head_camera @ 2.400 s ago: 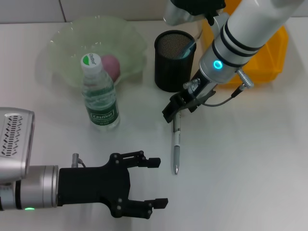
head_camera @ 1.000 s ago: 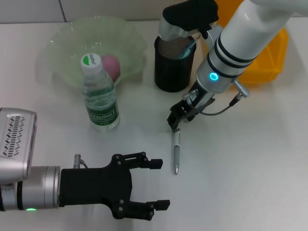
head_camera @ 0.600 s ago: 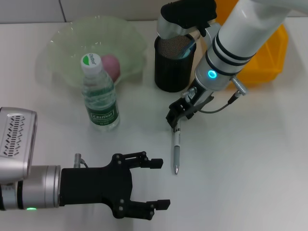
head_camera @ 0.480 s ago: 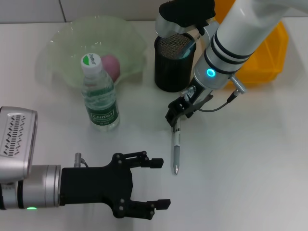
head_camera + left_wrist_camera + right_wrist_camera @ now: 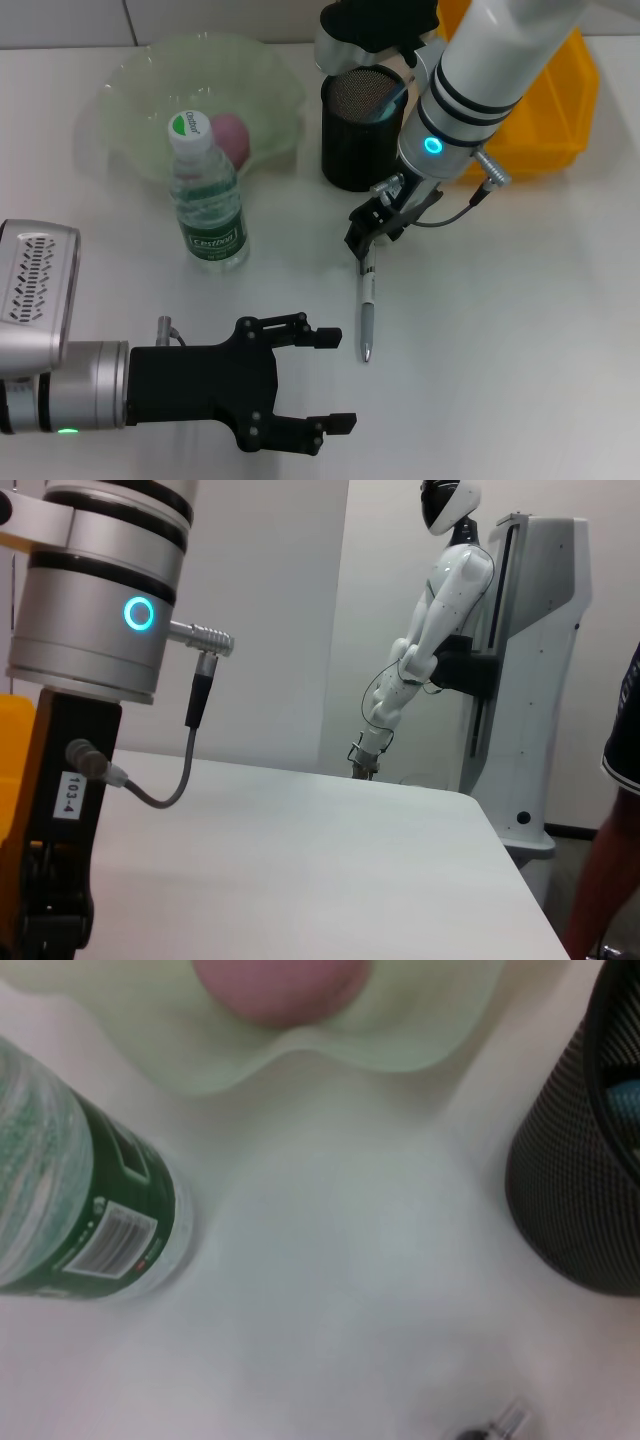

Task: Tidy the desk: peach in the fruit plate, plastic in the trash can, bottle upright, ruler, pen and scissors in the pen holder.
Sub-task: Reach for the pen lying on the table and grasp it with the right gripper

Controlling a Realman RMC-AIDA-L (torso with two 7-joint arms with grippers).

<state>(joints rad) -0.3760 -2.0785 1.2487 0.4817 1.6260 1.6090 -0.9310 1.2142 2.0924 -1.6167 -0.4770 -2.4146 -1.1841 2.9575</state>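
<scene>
A silver and white pen point(image 5: 366, 305) lies on the white table, pointing toward me. My right gripper point(image 5: 371, 234) sits low over the pen's far end, just in front of the black mesh pen holder point(image 5: 360, 130). The pen's end shows in the right wrist view point(image 5: 497, 1424). The bottle point(image 5: 207, 195) stands upright with its white cap on. The pink peach point(image 5: 229, 135) rests in the pale green fruit plate point(image 5: 130, 90). My left gripper point(image 5: 327, 381) hovers open and empty near the table's front edge.
The yellow trash can point(image 5: 545, 110) stands behind my right arm. Something blue sticks up inside the pen holder. The right wrist view shows the bottle point(image 5: 80, 1210), plate point(image 5: 400, 1045) and pen holder point(image 5: 590, 1160) close together. A white humanoid robot point(image 5: 430, 640) stands beyond the table.
My right gripper has come down slightly and settled over the pen's far end. The pen has not moved. My left arm stays where it was.
</scene>
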